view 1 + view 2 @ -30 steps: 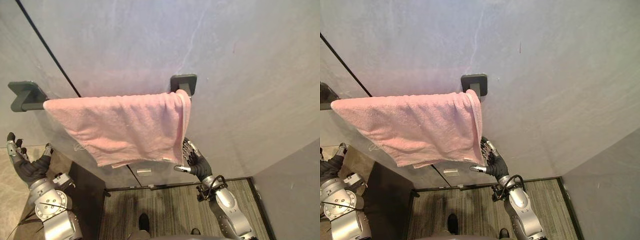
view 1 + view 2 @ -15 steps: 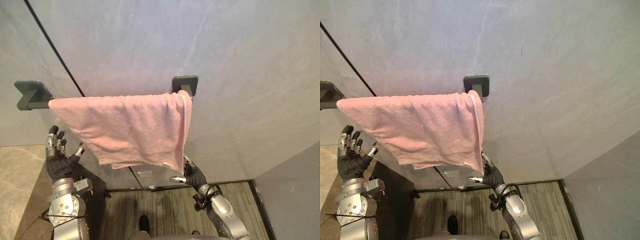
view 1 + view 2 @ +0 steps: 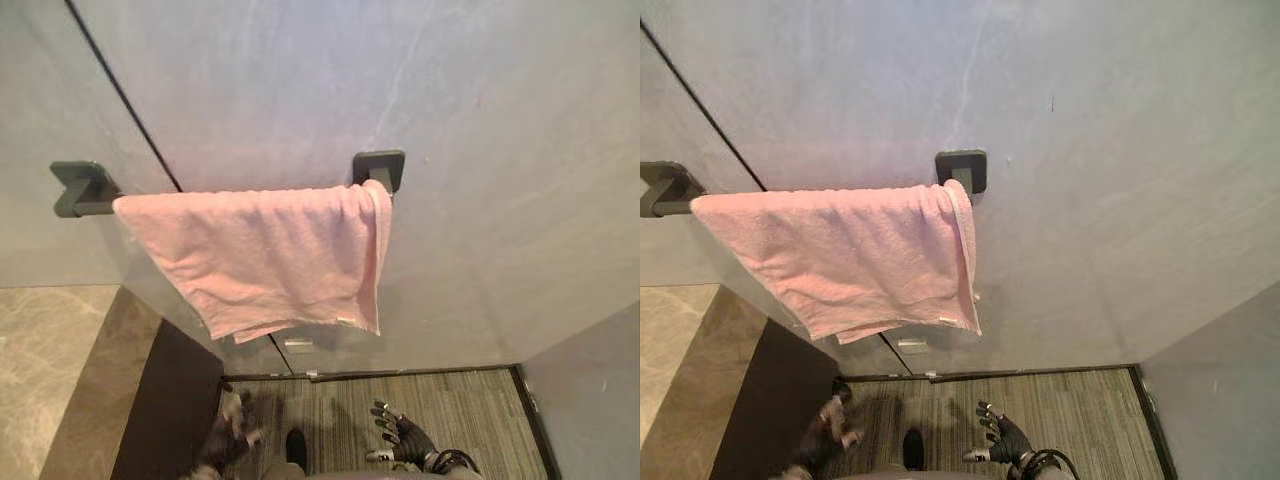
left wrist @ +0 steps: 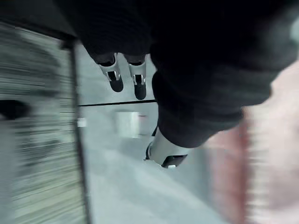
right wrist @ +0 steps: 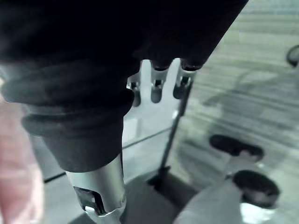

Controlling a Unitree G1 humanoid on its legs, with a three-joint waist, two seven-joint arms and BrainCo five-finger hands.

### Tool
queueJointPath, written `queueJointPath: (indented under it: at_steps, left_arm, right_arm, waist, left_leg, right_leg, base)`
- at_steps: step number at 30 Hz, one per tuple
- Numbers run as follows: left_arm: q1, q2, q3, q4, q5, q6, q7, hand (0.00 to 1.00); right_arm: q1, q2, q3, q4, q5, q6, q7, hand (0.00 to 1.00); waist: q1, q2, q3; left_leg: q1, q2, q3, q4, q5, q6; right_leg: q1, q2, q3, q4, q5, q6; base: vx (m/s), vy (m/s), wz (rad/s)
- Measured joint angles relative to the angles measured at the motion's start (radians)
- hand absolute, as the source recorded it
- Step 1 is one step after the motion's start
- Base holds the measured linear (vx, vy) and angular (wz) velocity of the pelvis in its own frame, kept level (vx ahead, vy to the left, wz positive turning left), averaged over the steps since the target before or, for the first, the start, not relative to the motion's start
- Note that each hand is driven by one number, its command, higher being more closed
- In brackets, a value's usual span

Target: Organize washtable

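- At the bottom edge, right of centre: right hand (image 3: 400,441), fingers spread and relaxed, thumb out to the side, nothing held.
- In the right wrist view, fingers (image 5: 158,88) straight in a row, thumb (image 5: 96,186) apart from them, no object between.
- At the bottom edge, left of centre: left hand (image 3: 228,443), blurred, low over the floor.
- In the left wrist view, fingers (image 4: 114,77) extended and thumb (image 4: 163,151) clear of them, open and empty.
- Beneath both hands: striped floor (image 3: 450,400), running across the lower right of the frame.
- At lower left: beige stone counter (image 3: 50,370), with a dark side panel (image 3: 170,400) beside it.
- Mid-frame, well above both hands and touching neither: pink towel (image 3: 260,250), draped over the towel rail (image 3: 100,207), lower hem uneven and roughly level.
- At the towel's upper right corner: right bracket (image 3: 382,168), touching the cloth.
- At upper left: left bracket (image 3: 80,185), a short bare stretch of rail between it and the towel.
- Behind everything: grey wall (image 3: 480,120), crossed by a black seam (image 3: 120,90) slanting down from the upper left.
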Motion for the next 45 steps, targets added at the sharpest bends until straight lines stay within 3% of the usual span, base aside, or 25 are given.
queueJointPath:
  at_steps: [3,7,10,14,17,18,23,25,35,37,41,45]
  left_arm:
    - [-0.051,-0.014,0.010,0.077,0.080,0.016,0.030,0.00]
    - [-0.085,0.005,0.001,0.105,0.122,0.019,0.044,0.00]
    - [-0.101,0.037,-0.058,0.029,0.127,0.025,0.041,0.00]
    - [-0.129,0.087,-0.196,-0.226,-0.071,0.007,0.003,0.00]
    - [-0.214,0.102,-0.320,-0.347,-0.332,-0.025,0.015,0.00]
    - [-0.222,0.111,-0.336,-0.361,-0.360,-0.026,0.019,0.00]
    - [-0.239,0.274,-0.455,-0.464,-0.566,-0.035,-0.030,0.00]
    - [-0.242,0.382,-0.492,-0.502,-0.701,-0.036,-0.111,0.00]
    - [-0.257,0.383,-0.513,-0.500,-0.707,-0.066,-0.103,0.00]
    - [-0.260,0.358,-0.500,-0.500,-0.696,-0.070,-0.081,0.00]
    - [-0.260,0.215,-0.403,-0.497,-0.570,-0.090,0.030,0.00]
    - [-0.258,0.171,-0.340,-0.492,-0.536,-0.091,0.072,0.00]
  right_arm:
    - [-0.056,-0.001,0.081,0.003,-0.008,0.002,-0.001,0.00]
    - [-0.166,0.004,0.195,0.003,-0.006,0.001,-0.001,0.00]
    - [-0.294,0.010,0.267,-0.001,0.020,-0.002,-0.003,0.00]
    - [-0.446,0.005,0.387,-0.127,0.161,-0.031,0.000,0.00]
    - [-0.521,0.003,0.496,-0.272,0.305,-0.090,0.001,0.00]
    - [-0.529,0.001,0.504,-0.286,0.320,-0.093,0.000,0.00]
    - [-0.593,-0.046,0.547,-0.349,0.421,-0.114,0.006,0.00]
    - [-0.595,-0.084,0.574,-0.402,0.507,-0.125,0.030,0.00]
    - [-0.594,-0.086,0.571,-0.403,0.553,-0.129,0.024,0.00]
    - [-0.578,-0.080,0.551,-0.406,0.553,-0.137,0.021,0.00]
    - [-0.512,-0.054,0.462,-0.414,0.550,-0.170,0.001,0.00]
    - [-0.485,-0.051,0.434,-0.417,0.548,-0.175,-0.001,0.00]
  waist:
    - [-0.001,-0.016,0.031]
    - [0.001,-0.006,0.038]
    - [0.004,0.001,0.044]
    - [0.005,0.010,0.049]
    - [-0.001,0.017,0.053]
    - [-0.002,0.017,0.054]
    - [-0.001,0.022,0.055]
    - [-0.003,0.018,0.050]
    - [-0.028,0.005,0.004]
    - [-0.028,0.004,-0.010]
    - [-0.028,0.002,-0.022]
    - [-0.028,0.003,-0.025]
  left_leg:
    - [-0.032,0.008,0.026,0.005,0.000,-0.001]
    - [-0.023,0.007,0.039,0.006,0.005,0.000]
    - [-0.017,0.007,0.037,0.007,0.006,0.001]
    - [0.011,0.007,0.027,0.007,0.006,0.001]
    - [0.029,0.005,0.011,0.006,0.003,-0.002]
    - [0.031,0.004,0.007,0.006,0.003,-0.002]
    - [0.069,-0.003,-0.001,0.000,0.003,-0.002]
    - [0.093,-0.014,0.002,0.002,0.004,-0.001]
    - [0.106,-0.013,-0.004,0.000,0.005,0.001]
    - [0.106,-0.013,-0.003,0.000,0.005,0.001]
    - [0.103,-0.013,-0.004,0.000,0.005,0.001]
    - [0.101,-0.013,-0.007,0.000,0.005,0.001]
  right_leg:
    - [-0.046,0.001,0.005,-0.006,0.018,-0.002]
    - [-0.042,-0.002,0.020,-0.011,0.027,0.000]
    - [-0.031,-0.002,0.017,-0.012,0.028,0.000]
    - [0.014,-0.005,-0.005,-0.027,0.028,0.000]
    - [0.037,-0.006,-0.028,-0.024,0.027,0.001]
    - [0.040,-0.006,-0.031,-0.023,0.026,0.002]
    - [0.060,-0.014,-0.038,0.010,0.003,0.005]
    - [0.072,-0.019,-0.033,0.019,0.002,0.007]
    - [0.088,-0.017,-0.035,0.019,0.003,0.006]
    - [0.089,-0.017,-0.034,0.014,0.005,0.007]
    - [0.090,-0.016,-0.034,0.009,0.008,0.007]
    - [0.089,-0.016,-0.036,0.008,0.008,0.007]
  base:
    - [-0.01,-0.008,-0.36]
    - [0.09,-0.025,-0.12]
    - [0.10,-0.031,0.00]
    - [0.06,-0.033,0.10]
    - [-0.02,-0.018,0.10]
    - [-0.05,-0.006,0.11]
    - [-0.07,0.009,0.06]
    - [-0.08,0.023,-0.05]
    - [0.00,0.001,-0.01]
    - [0.00,0.000,0.00]
    - [0.00,0.000,0.00]
    - [0.00,0.000,0.00]
